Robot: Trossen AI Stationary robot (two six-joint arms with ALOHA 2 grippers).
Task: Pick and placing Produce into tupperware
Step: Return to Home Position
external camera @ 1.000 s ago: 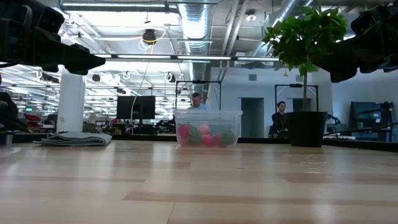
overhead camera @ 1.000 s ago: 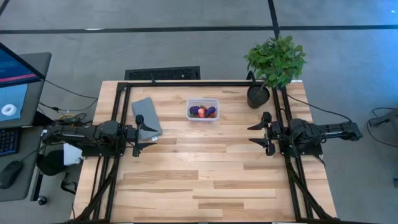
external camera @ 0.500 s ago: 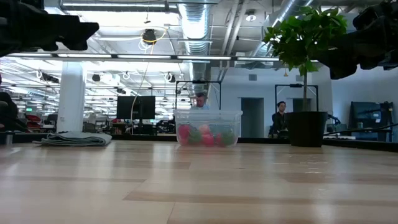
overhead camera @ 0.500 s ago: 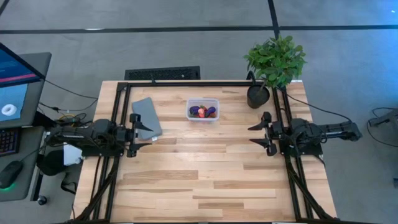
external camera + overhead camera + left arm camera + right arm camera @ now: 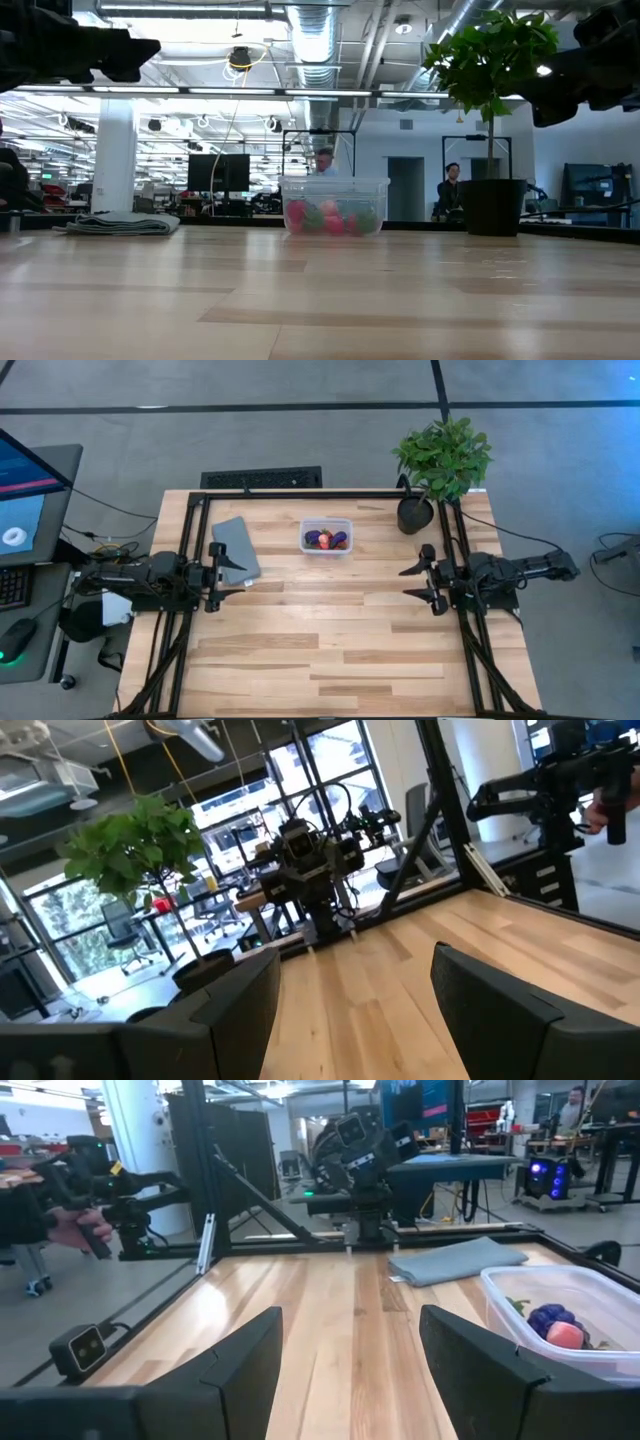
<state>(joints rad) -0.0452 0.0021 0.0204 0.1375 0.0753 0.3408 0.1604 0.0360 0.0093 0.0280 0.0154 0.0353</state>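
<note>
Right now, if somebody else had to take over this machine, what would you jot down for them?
Left gripper: open, empty, at the left edge of the table, by the folded cloth.
Right gripper: open, empty, at the right edge, near the plant.
Produce: all I can see lies in the tub, far middle of the table.
Done: the picking, it seems.
Left: probably only parking the arms. The lid is off the tub.

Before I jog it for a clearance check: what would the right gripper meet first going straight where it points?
Likely the left gripper opposite. The right gripper points level across the table, passing beside the tupperware rather than at it; relative heights are unclear.
</note>
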